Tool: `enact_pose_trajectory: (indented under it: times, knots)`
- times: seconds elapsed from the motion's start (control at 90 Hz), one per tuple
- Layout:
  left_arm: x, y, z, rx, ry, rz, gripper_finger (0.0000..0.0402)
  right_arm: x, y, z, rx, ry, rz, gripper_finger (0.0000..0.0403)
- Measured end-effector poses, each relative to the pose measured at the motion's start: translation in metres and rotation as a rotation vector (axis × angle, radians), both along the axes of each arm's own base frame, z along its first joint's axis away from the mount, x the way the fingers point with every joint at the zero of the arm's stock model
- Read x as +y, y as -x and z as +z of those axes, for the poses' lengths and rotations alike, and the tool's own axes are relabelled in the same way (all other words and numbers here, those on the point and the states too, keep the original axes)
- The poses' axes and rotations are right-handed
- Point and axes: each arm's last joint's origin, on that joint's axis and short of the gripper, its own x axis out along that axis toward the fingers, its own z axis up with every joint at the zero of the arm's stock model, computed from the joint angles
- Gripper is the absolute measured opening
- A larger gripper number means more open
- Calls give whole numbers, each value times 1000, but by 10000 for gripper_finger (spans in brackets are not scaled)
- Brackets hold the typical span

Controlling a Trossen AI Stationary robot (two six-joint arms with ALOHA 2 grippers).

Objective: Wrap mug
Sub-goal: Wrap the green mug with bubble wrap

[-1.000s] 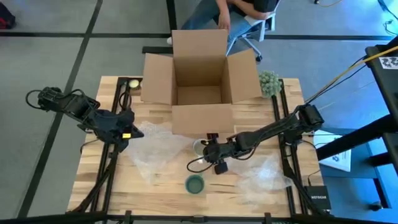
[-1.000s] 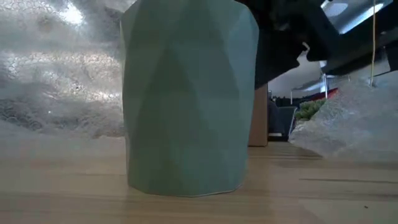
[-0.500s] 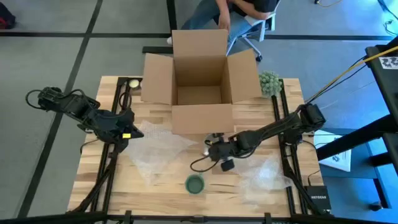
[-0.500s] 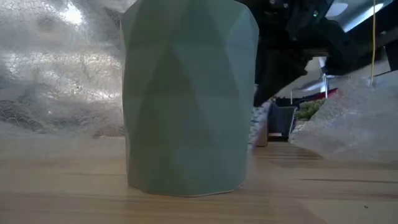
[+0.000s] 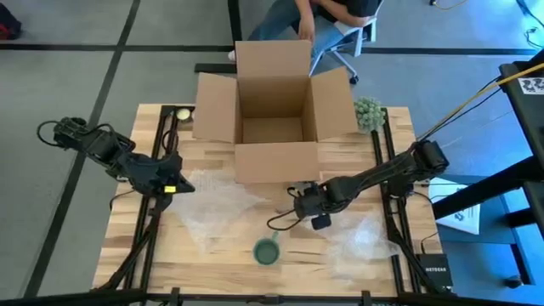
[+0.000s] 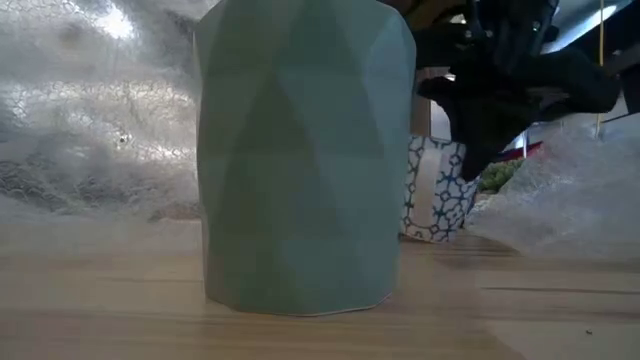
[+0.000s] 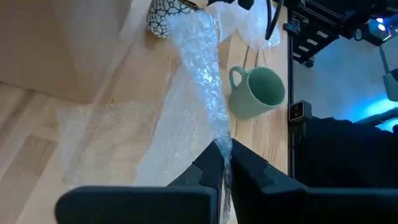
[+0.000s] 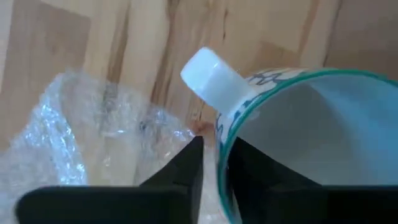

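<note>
The right tool [image 8: 214,163] is clenched on the rim of the patterned mug [image 8: 292,137], just in front of the cardboard box [image 5: 272,110]; one finger sits inside the wall, one outside. The left tool [image 7: 222,163] pinches a bubble wrap sheet [image 7: 199,81], loose and crumpled. The mug looks upright, long axis vertical, white handle outward. Judged step: setting it aside by the box; next, let go of it and go to the green mug. A green mug [image 5: 267,251] waits near the worktop's [image 5: 212,263] front edge.

In the low view the green mug [image 6: 305,150] fills the frame, its rim cut off at the top, and hides half of the patterned mug [image 6: 437,190] behind it. In the high view the right claw [image 5: 302,204] covers that mug almost wholly.
</note>
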Motion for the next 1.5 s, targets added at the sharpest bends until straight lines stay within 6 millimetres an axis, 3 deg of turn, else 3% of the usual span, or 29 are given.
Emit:
enact_pose_trajectory:
  times: [0.222, 0.356, 0.478, 0.544, 0.7, 0.911, 1.089, 1.222, 1.5]
  knots:
    - [0, 0, 0, 0, -3, -1, 0, 1, -4, 33, -72, -19, -2, 125]
    - [0, 0, 0, 0, -3, -2, 0, 4, -12, 56, -144, -42, 26, 132]
    - [0, 0, 0, 0, -4, -2, 0, 8, -23, 62, -249, -92, 40, 133]
    - [0, 0, 0, 0, -4, -2, 0, 11, -31, 57, -333, -134, 49, 133]
    - [0, 0, 0, 0, -4, -2, 0, 17, -50, 20, -352, -122, 48, 126]
    - [0, 0, 0, -1, -4, -3, 0, 26, -73, -23, -322, -165, 108, 65]
    - [0, 0, 0, -1, -4, -2, 0, 28, -79, -32, -334, -142, 160, 6]
    - [0, 0, 0, -1, -4, -3, 0, 29, -90, -37, -407, -156, 198, 10]
    - [0, 0, 0, -4, -8, 3, 0, 19, -111, -69, -452, -219, 203, 3]
